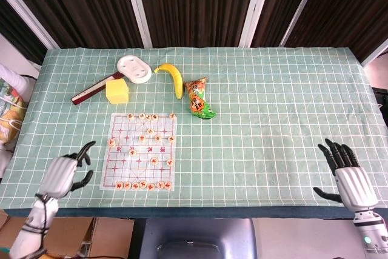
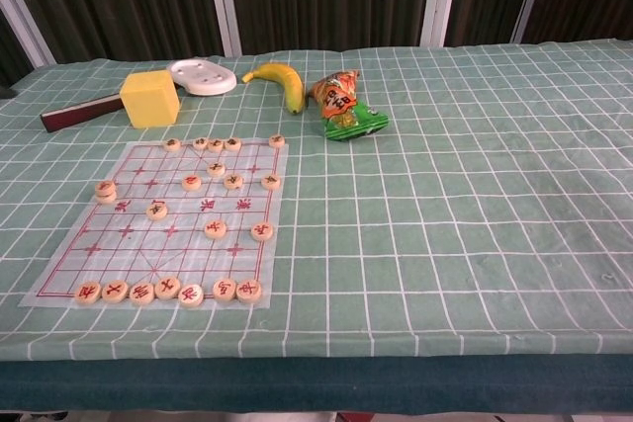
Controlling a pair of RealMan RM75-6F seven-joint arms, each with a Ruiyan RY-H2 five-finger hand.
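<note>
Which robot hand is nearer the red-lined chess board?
Left. The left robot hand lies just off the red-lined chess board's left edge; the right robot hand is far across the table.

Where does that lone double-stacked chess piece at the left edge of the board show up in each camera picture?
Head view: the stacked chess piece lies at the board's left edge, upper half, right of and above the left hand.
Chest view: the same piece lies at the board's left edge, middle-left of the picture; no hand shows.
Shared landmark: the yellow block beyond the board's far-left corner.
</note>
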